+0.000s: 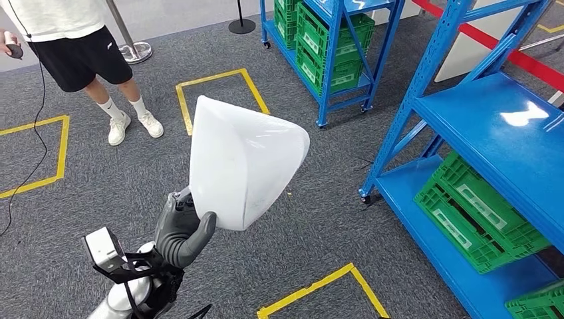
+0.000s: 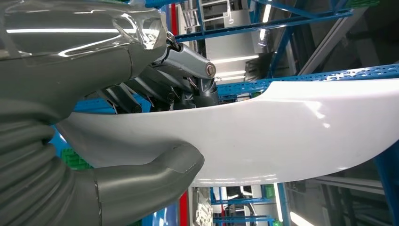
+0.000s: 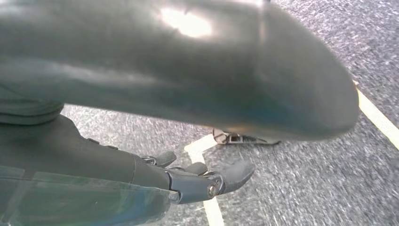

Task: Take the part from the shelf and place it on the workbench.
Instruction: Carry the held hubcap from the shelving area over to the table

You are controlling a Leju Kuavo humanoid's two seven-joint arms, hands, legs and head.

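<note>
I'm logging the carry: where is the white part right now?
In the head view, the white part is held up by the left hand over the grey carpet, left of the blue shelf.

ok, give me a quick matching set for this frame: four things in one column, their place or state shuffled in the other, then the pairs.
Things:
1. white part
2. left hand
3. green crates
4. person

Place or state:
A. stands on the carpet, upper left of the head view
B. on the lower blue shelf at right
C. held up above the floor
D. grips the white part's lower edge

Pairs: 1-C, 2-D, 3-B, 4-A
</note>
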